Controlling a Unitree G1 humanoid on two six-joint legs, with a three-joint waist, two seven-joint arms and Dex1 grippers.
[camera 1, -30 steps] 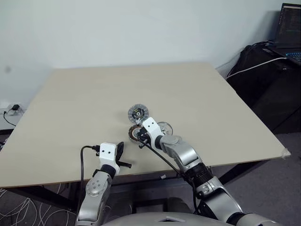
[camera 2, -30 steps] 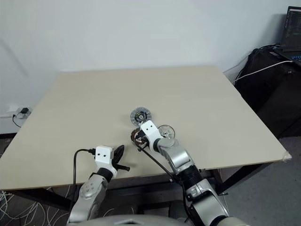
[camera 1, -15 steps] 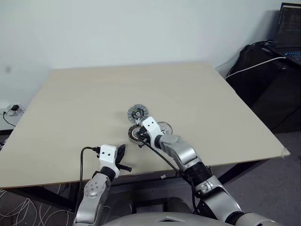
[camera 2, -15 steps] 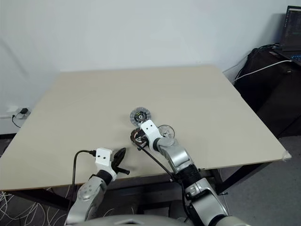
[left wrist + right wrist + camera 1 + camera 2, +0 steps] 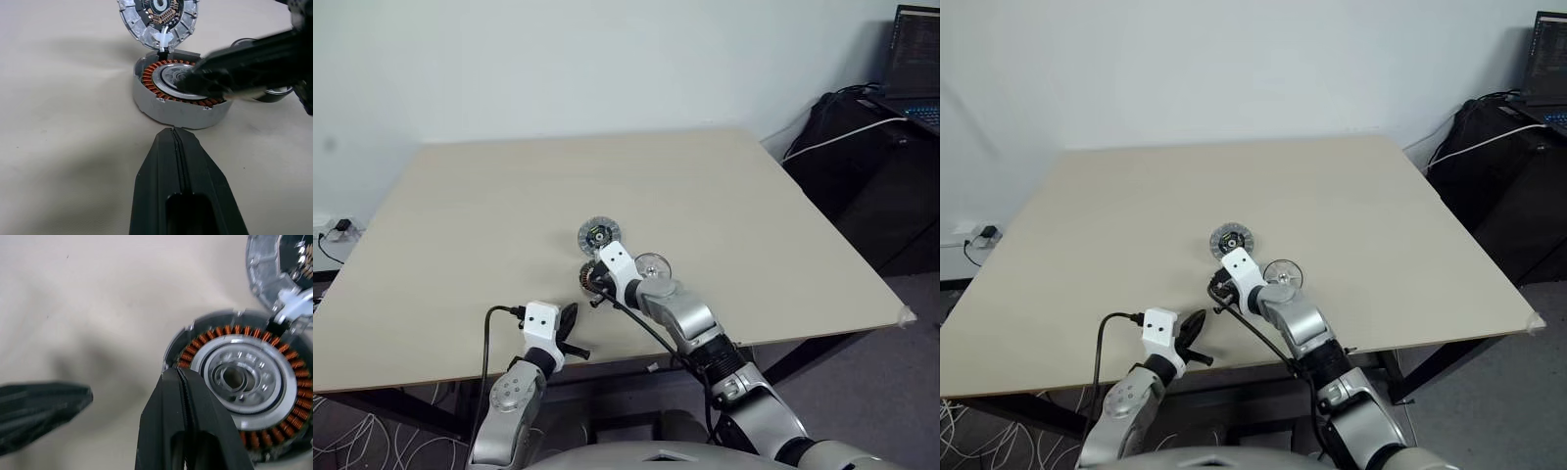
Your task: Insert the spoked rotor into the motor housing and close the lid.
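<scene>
The motor housing [image 5: 178,93] lies open-face up on the counter [image 5: 489,206], its copper windings exposed so that the central bore can receive a part from above. The lid [image 5: 598,235] rests flat just beyond it, inner face up and nearly touching the housing rim, apparently parked within easy reach for closing. The spoked rotor [image 5: 652,265] sits on the counter just beside the housing on the robot's right, not yet inserted. The right tool [image 5: 182,382], fingers pressed together and holding nothing, hovers over the near edge of the housing rim, seemingly to nudge or steady it. The left tool [image 5: 174,139], likewise pressed together and empty, points at the housing from the near side, probably positioned as a brace.
</scene>
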